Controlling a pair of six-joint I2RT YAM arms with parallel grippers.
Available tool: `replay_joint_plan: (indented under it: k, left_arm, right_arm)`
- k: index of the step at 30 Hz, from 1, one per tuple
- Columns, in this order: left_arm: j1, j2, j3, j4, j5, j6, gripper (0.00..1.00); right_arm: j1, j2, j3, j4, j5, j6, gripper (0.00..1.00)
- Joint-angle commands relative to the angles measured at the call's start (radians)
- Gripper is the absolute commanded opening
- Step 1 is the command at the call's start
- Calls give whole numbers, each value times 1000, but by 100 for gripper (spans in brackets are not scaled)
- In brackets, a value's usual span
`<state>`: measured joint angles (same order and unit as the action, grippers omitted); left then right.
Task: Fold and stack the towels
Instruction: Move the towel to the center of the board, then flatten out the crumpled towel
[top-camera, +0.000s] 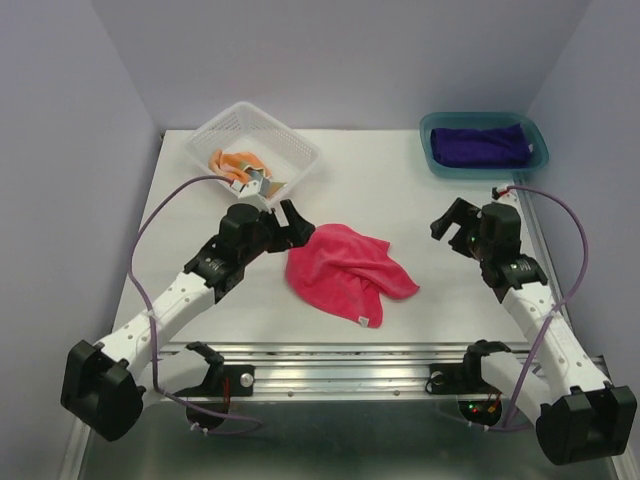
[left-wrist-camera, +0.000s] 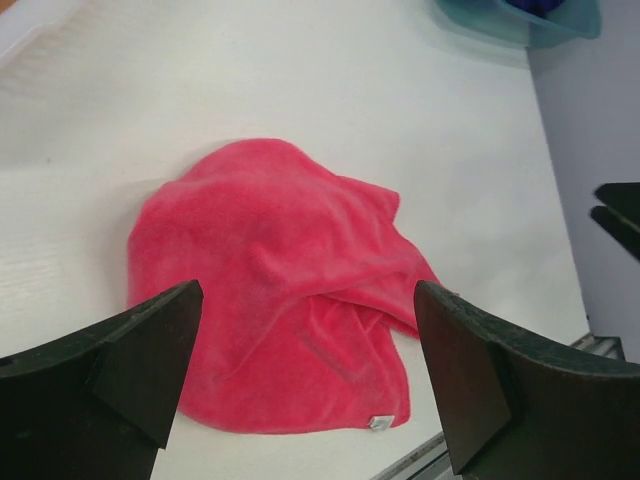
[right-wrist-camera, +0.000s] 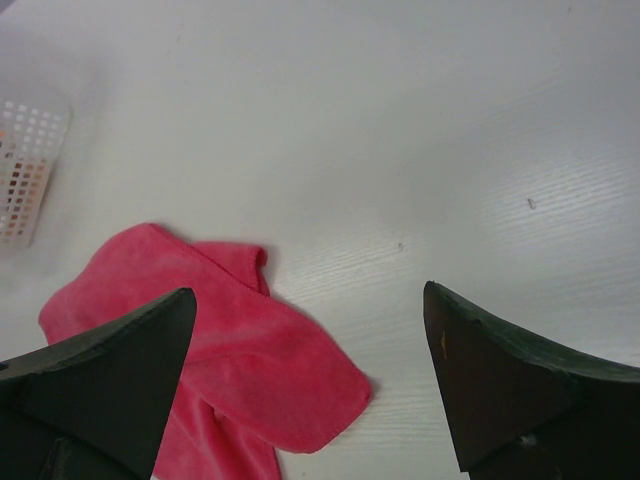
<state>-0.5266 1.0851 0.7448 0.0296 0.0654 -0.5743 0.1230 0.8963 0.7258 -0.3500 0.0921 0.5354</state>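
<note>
Towel task, early stage: one of three appears done.
The purple towel (top-camera: 480, 145) lies in the teal tray (top-camera: 541, 152). The pink towel (top-camera: 345, 272) sits crumpled mid-surface (top-camera: 400, 200), and the orange towel (top-camera: 235, 160) waits in the basket (top-camera: 296, 143). Your left pincer (top-camera: 288, 225) and right pincer (top-camera: 452, 216) gape wide, holding nothing.

The left arm (top-camera: 175, 295) is stretching forward and inward from its base, forearm low, wrist angling toward the middle. The left gripper (top-camera: 296, 222) is hanging with its jaws spread wide and nothing between them, dark fingers (left-wrist-camera: 120, 370) tipping downward. On the other side, the right arm (top-camera: 540, 310) is reaching ahead along its own edge, wrist turning inward. The right gripper (top-camera: 451, 217) is gaping just as wide, gripping nothing, its fingers (right-wrist-camera: 510, 380) pointing left.
</note>
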Motion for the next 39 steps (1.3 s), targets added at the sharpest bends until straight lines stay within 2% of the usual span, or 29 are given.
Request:
replay_joint_plan:
  k: [1,5,8,10,12,17,19,25,32,33,36,37,39]
  left_arm:
    - [-76,-97,-74,50,-18,-64,99]
    - [-196,-94,-166,55,-26,-119,99]
    - [-340,-65,-197,53,-90,-165,99]
    - [-479,-36,-190,53,-169,-168,99]
    - [-595,24,-157,53,-248,-157,99]
    - [-709,215,-15,35,-325,-107,99]
    - [-751,295,63,11,-351,-66,99]
    - [-805,433,197,-54,-418,-12,99]
    - [-808,522,271,-37,-397,53,99]
    - [-809,532,277,-36,-391,62,99]
    - [-811,575,301,-34,-380,83,99]
    - [-809,599,307,-34,-371,94,99]
    - [-809,619,321,-36,-366,102,97]
  right_arm:
    - [52,24,-54,-70,-78,58,100]
    - [174,68,-84,-190,29,81,100]
    - [242,85,-92,-240,124,110,100]
    - [265,104,-98,-244,130,121,97]
    - [305,157,-114,-227,115,124,94]
    - [372,254,-126,-181,166,163,89]
    - [371,274,-134,-134,153,167,80]
    - [371,341,-150,-70,185,207,66]
    - [371,411,-154,-27,227,222,57]
    - [371,418,-155,-23,230,224,51]
    - [371,440,-158,-7,222,225,39]
    - [371,440,-160,-6,222,225,32]
    - [371,435,-160,-4,225,224,26]
